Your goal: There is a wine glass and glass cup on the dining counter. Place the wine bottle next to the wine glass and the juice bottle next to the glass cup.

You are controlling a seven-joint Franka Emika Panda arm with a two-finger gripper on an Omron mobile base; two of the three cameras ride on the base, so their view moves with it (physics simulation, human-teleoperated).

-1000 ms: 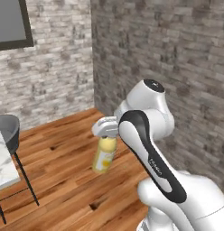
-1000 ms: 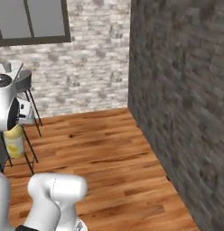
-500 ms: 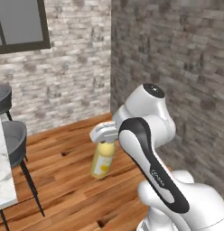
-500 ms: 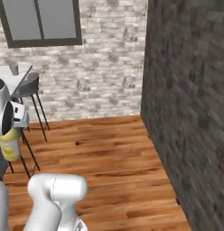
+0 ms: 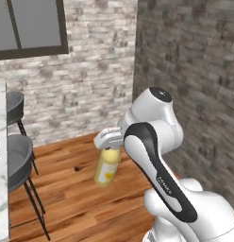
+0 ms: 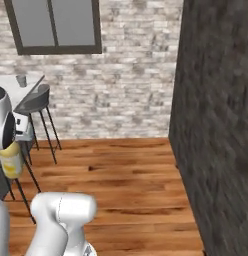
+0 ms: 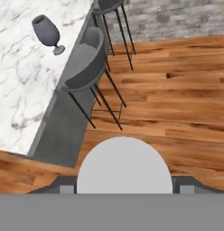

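The juice bottle (image 5: 107, 166) hangs over the wood floor (image 5: 86, 189), its grey-white cap clamped in the closed gripper (image 5: 111, 141), carried clear for transport toward the dining counter (image 7: 23, 76). There an empty wine glass (image 7: 47, 32) stands beside two stools (image 7: 86, 63), well apart from the bottle.

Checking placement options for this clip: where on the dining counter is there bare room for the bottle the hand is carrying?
In the hand view, the dining counter is bare marble from the wine glass to its near corner. The stools crowd its overhanging edge. The hand holds the juice bottle over the wood floor.
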